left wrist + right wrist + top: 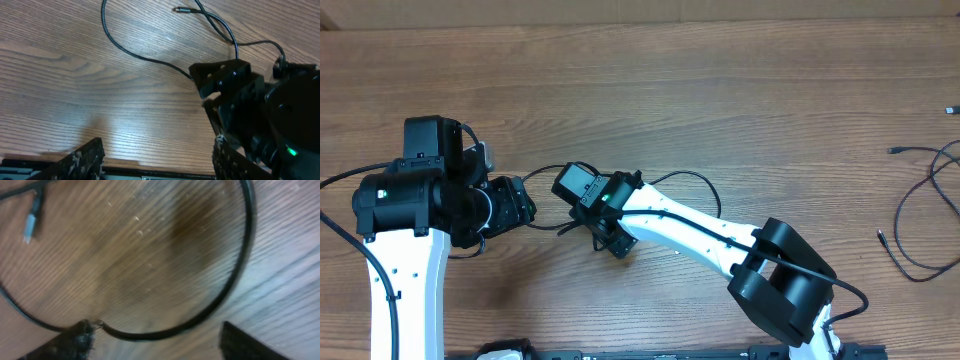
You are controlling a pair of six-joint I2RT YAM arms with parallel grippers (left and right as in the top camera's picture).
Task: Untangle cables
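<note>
The right gripper [157, 332] is open, a black cable [241, 270] lying between its fingers; the left gripper [156, 147] nearby is open too.

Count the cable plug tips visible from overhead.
3. One plug tip at the view's far right edge, another left of it and lower, a third lower still. The middle cable may hide ends under the right arm.
</note>
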